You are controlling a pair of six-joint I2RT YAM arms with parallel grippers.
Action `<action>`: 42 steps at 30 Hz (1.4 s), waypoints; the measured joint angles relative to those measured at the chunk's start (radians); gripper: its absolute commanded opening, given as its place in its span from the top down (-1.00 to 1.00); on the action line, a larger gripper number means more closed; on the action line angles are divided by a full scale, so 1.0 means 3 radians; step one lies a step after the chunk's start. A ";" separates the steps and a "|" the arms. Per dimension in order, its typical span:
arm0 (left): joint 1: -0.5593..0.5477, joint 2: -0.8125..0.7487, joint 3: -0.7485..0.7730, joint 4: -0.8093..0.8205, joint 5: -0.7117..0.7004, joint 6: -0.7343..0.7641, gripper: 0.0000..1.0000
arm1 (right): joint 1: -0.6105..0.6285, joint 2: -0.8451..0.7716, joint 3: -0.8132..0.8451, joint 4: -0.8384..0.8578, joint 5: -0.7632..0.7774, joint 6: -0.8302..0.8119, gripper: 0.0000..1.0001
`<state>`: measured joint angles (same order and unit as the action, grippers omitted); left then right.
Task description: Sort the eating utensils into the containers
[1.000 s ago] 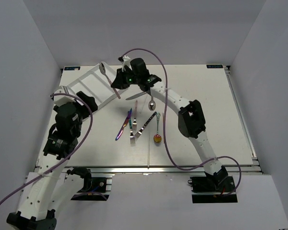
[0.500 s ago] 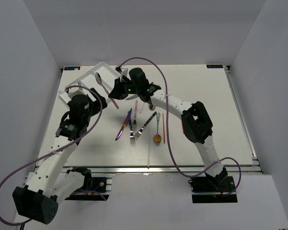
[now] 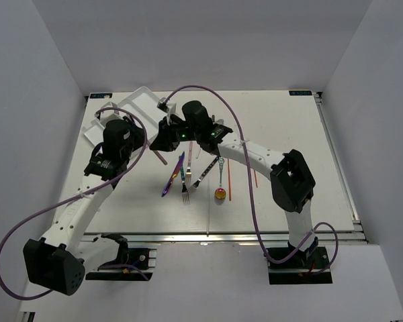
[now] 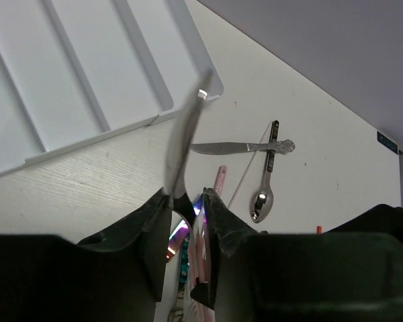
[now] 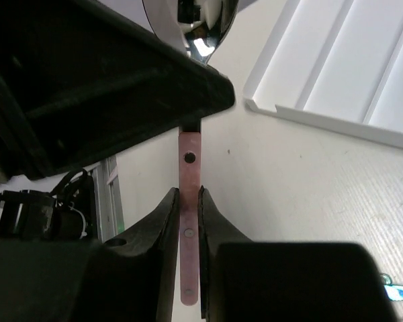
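Gold-red at its bowl, a slim spoon (image 3: pixel 219 193) lies lowest at the centre of the overhead view, on the pale tabletop (image 3: pixel 289 134). A silver fork (image 3: pixel 185 193), an iridescent purple knife (image 3: pixel 170 182) and a thin red stick (image 3: pixel 229 182) lie near it.

Above these, left of centre, both arms meet at one pink-handled spoon (image 5: pixel 189 161), its flat stem pierced with holes and its bowl polished silver. The right pincer (image 5: pixel 188 193) is clenched on that stem. The left pincer (image 4: pixel 188 198) has its jaws close on either side of the neck; whether they pinch it I cannot tell.

Farthest, at upper left, sits the white plastic compartmented tray (image 3: pixel 141 100). The pink-handled spoon is short of its corner and in no compartment.

If the right pincer lets go before the left bites firmly, the slick metal would likely slip and drop among the loose pieces. Opposed pulls could twist it.
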<state>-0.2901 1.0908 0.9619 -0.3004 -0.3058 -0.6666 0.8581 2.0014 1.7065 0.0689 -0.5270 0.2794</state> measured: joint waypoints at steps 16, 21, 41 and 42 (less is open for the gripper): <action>-0.0027 0.0323 0.0083 0.0224 0.0228 -0.0165 1.00 | -0.0146 -0.0086 -0.0388 0.0243 -0.0047 0.0257 -0.77; 0.0018 0.0610 0.0360 0.0078 -0.0093 -0.0165 1.00 | -0.0371 -0.0420 -0.0800 0.0369 0.0028 0.0324 -0.79; 0.1169 0.3324 0.2247 0.0618 -0.0001 -0.0628 0.84 | -0.0853 -0.1737 -0.2082 0.0378 0.0823 0.0150 -0.79; 0.1166 0.3394 0.2255 0.0664 0.0014 -0.0651 0.81 | -0.0857 -0.1737 -0.2082 0.0371 0.0842 0.0139 -0.79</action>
<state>0.0597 2.1090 1.6382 -0.1013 -0.3016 -0.8619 0.6010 1.4803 1.0821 0.1802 -0.2745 0.3210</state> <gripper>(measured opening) 0.081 0.894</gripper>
